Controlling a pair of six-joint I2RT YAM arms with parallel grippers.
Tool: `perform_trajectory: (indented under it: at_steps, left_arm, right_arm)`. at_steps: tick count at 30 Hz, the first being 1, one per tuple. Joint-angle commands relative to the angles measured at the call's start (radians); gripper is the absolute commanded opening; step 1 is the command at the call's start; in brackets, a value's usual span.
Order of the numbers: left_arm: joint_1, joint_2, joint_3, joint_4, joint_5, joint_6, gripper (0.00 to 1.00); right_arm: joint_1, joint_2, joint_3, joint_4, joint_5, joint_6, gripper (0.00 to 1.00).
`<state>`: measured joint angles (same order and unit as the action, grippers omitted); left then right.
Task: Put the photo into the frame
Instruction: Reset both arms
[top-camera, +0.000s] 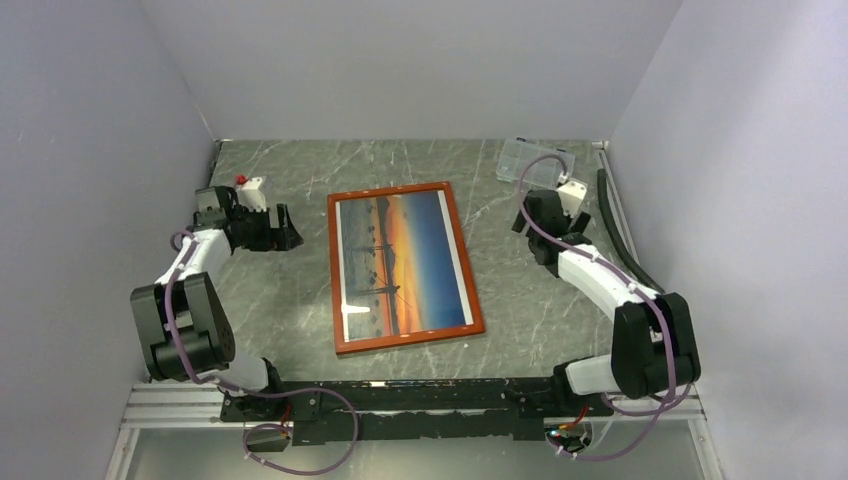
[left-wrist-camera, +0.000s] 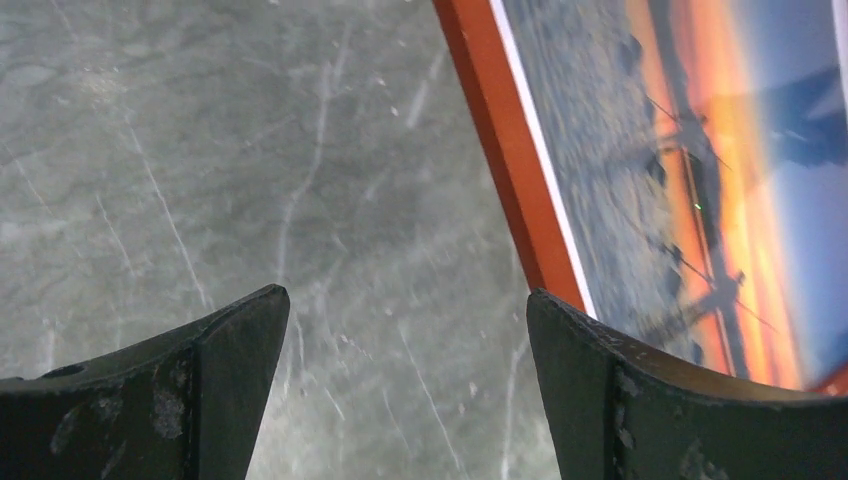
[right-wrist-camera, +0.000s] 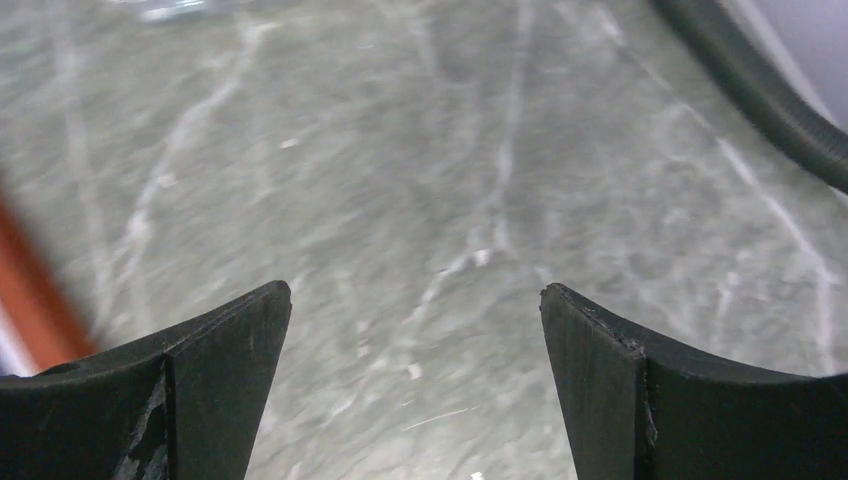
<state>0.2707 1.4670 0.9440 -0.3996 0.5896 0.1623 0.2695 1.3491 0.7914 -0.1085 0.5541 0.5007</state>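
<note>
My left gripper (left-wrist-camera: 408, 300) sits just left of the frame (top-camera: 410, 338), jaws spread wide over bare table (left-wrist-camera: 200, 150). The frame lies flat with the photo (top-camera: 403, 262) inside it, picture side up. Right of the frame, my right gripper (right-wrist-camera: 415, 290) is also spread wide and holds nothing, with a clear box (top-camera: 535, 160) near it.

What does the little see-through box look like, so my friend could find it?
Look at the grey marbled table, then go to its far right corner. A small box sits there, flat on the table. It is clear plastic, unlike the big red-orange frame holding the sunset photo in the middle.
</note>
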Motion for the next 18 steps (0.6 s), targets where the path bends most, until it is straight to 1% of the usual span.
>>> perform_trajectory:
  at_steps: [1, 3, 6, 9, 11, 12, 13, 14, 18]
  left_arm:
    - [0.001, 0.047, -0.085, 0.324, -0.04, -0.102, 0.94]
    - [0.001, 0.067, -0.145, 0.422, -0.029, -0.126, 0.94]
    - [0.0, 0.087, -0.204, 0.561, -0.027, -0.145, 0.94]
    - [-0.002, 0.08, -0.311, 0.774, 0.003, -0.146, 0.94]
    - [-0.007, 0.085, -0.385, 0.934, 0.036, -0.143, 0.94]
    - [-0.011, 0.091, -0.395, 0.972, 0.035, -0.153, 0.94]
    - [-0.012, 0.089, -0.381, 0.947, 0.03, -0.142, 0.94]
    - [-0.015, 0.094, -0.378, 0.944, 0.021, -0.133, 0.94]
    - [-0.014, 0.102, -0.398, 1.026, -0.05, -0.155, 0.94]
  right_arm:
    - [-0.15, 0.015, -0.017, 0.011, 0.053, -0.024, 1.0]
    - [-0.218, -0.026, -0.065, 0.096, 0.012, -0.044, 1.0]
    - [-0.265, -0.066, -0.129, 0.244, 0.034, -0.084, 1.0]
    - [-0.294, -0.033, -0.155, 0.365, 0.044, -0.119, 1.0]
    - [-0.307, -0.005, -0.18, 0.457, -0.008, -0.153, 1.0]
    - [-0.31, 0.007, -0.205, 0.513, -0.057, -0.172, 1.0]
    - [-0.313, 0.019, -0.218, 0.57, -0.07, -0.2, 1.0]
    - [-0.314, 0.02, -0.221, 0.572, -0.074, -0.208, 1.0]
    - [-0.316, -0.016, -0.294, 0.686, -0.105, -0.248, 1.0]
